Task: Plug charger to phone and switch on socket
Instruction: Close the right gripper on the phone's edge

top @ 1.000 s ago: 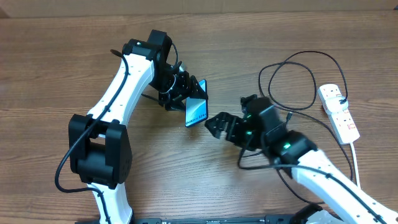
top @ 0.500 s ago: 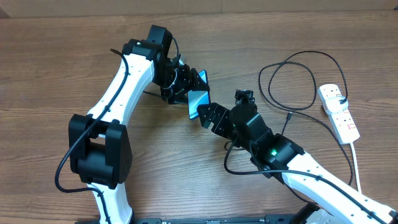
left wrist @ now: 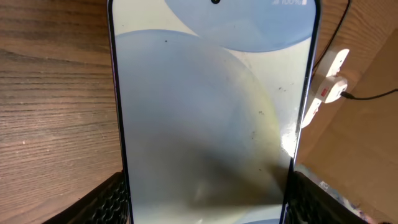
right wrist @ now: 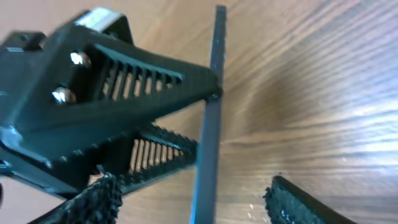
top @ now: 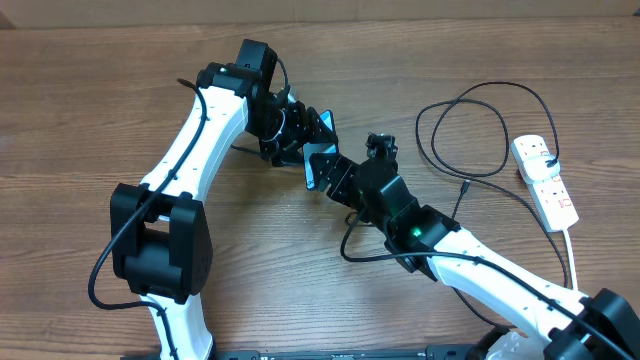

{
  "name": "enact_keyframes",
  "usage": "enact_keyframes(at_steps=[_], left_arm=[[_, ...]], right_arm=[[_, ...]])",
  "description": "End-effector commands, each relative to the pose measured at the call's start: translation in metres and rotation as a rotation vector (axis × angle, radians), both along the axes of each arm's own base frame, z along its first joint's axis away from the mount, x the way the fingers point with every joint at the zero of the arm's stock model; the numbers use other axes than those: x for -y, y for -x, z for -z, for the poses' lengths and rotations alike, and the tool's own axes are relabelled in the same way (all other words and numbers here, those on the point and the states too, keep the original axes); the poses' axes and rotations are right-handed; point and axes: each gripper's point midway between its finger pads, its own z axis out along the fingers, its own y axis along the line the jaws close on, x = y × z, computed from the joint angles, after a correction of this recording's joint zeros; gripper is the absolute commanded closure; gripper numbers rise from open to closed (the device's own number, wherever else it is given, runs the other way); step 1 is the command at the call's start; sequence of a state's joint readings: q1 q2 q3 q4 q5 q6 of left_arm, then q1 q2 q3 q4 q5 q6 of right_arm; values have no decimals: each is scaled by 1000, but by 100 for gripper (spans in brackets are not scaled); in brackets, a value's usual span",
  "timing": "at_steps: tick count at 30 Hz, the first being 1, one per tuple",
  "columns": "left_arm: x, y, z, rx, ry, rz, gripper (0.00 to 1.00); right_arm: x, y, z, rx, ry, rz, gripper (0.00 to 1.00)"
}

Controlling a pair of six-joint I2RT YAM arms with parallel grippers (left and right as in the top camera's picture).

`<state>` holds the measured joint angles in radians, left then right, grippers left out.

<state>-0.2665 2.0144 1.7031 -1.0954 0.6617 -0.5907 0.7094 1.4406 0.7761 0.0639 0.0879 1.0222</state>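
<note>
My left gripper (top: 303, 140) is shut on the phone (top: 316, 166) and holds it tilted on edge above the table. In the left wrist view the phone's light-blue screen (left wrist: 211, 106) fills the frame between both fingers (left wrist: 205, 205). My right gripper (top: 330, 178) is open, and its fingers (right wrist: 193, 199) straddle the phone's thin edge (right wrist: 210, 124) without touching it. The charger's black cable (top: 470, 95) lies in loops at the right, with its connector tip (top: 465, 187) loose on the table. Its other end runs to the socket, a white power strip (top: 545, 180).
The power strip's white cord (top: 573, 255) runs toward the front right edge. The strip also shows in the left wrist view (left wrist: 326, 81). The left gripper's black fingers (right wrist: 124, 87) show in the right wrist view. Brown wooden table (top: 80, 110) lies all around.
My right gripper has moved up and left from the table's middle to the phone, and its open fingers now sit around the phone's edge. The left gripper shifted the phone slightly.
</note>
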Motion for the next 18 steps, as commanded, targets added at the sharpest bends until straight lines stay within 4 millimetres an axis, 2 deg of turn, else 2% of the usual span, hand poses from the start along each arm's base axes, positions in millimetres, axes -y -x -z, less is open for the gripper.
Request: enact_keyframes(at_steps=[1, 6, 11, 18], left_arm=[[9, -6, -11, -7, 51, -24, 56], [11, -8, -13, -17, 65, -49, 56], [14, -10, -15, -17, 83, -53, 56], [14, -11, -16, -20, 85, -63, 56]], right_arm=[[-4, -11, -1, 34, -10, 27, 29], [-7, -17, -4, 61, -25, 38, 33], [6, -27, -7, 98, 4, 121, 38], [0, -28, -16, 124, -29, 108, 43]])
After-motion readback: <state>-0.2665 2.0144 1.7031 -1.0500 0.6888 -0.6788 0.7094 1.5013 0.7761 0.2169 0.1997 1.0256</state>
